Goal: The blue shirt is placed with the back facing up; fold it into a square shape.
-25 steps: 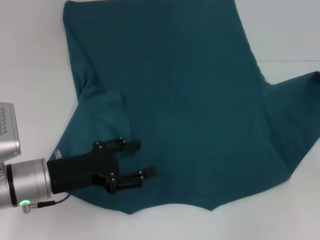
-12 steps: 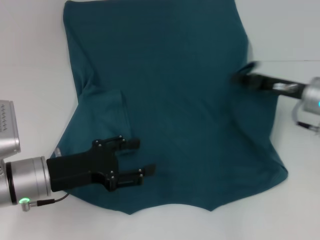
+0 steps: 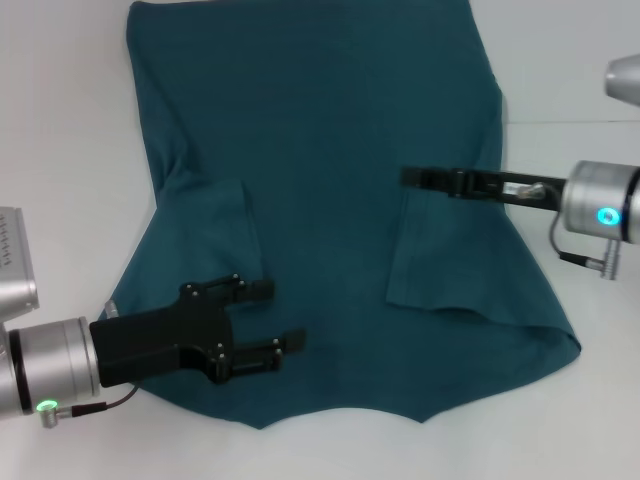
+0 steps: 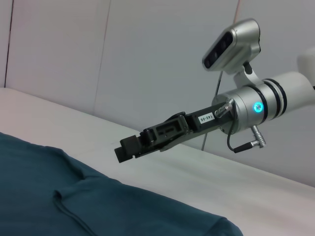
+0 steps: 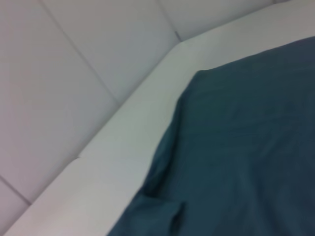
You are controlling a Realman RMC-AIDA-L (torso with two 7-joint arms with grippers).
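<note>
Having folded the sleeve (image 3: 440,245) flap inward over the blue shirt (image 3: 330,140), my right gripper (image 3: 412,178) has released it; left gripper (image 3: 278,318) hovers spread.

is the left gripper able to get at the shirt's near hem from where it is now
Probably yes. The left gripper hovers open over the blue shirt close to its near hem, with nothing lying between them. The right gripper is over the shirt's far right side, out of its way.
</note>
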